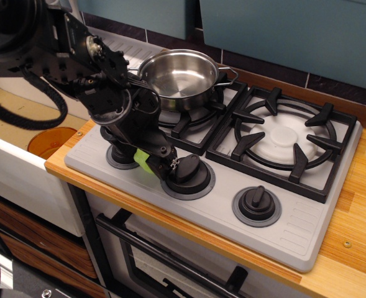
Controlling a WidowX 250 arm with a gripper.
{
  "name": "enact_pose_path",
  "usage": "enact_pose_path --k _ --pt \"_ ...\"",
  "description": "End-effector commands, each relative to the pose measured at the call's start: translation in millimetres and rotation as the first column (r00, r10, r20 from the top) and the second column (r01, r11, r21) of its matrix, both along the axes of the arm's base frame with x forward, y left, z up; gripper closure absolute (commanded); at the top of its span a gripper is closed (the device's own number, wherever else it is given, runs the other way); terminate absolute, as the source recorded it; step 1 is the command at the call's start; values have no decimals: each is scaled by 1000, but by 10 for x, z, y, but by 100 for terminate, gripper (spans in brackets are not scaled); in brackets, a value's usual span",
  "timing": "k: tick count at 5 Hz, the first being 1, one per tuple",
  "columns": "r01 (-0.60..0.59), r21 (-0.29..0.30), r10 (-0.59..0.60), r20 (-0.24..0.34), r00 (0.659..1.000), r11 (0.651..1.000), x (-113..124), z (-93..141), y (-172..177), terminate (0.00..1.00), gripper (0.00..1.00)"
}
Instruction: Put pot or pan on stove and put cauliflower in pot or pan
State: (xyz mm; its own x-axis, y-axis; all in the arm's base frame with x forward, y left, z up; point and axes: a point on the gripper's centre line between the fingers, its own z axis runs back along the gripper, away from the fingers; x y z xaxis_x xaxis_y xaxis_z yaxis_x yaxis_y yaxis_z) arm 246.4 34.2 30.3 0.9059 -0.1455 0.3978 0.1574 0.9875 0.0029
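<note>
Observation.image view: pan (181,77) sits on the stove's (294,230) far-left burner — step 1 done. Gripper (155,162) is open over the cauliflower (141,159) between 2 knobs; next, lift it into the pan.

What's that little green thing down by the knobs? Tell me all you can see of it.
The cauliflower shows only as a small sliver of bright light-green, plastic-looking. It lies low on the grey stove top, between the left knob and the middle knob. The black gripper sits right over it and hides most of it, so its shape cannot be told. It is not in the pan, which stands on the left burner behind.
</note>
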Motion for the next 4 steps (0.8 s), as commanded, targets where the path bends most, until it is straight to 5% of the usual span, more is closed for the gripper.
enact_pose_path --k 1,4 --pt "5 -14 -5 14 1000 1000 82 89 -40 0 100" --pt "-8 -16 7 -39 999 1000 137 498 35 0 100"
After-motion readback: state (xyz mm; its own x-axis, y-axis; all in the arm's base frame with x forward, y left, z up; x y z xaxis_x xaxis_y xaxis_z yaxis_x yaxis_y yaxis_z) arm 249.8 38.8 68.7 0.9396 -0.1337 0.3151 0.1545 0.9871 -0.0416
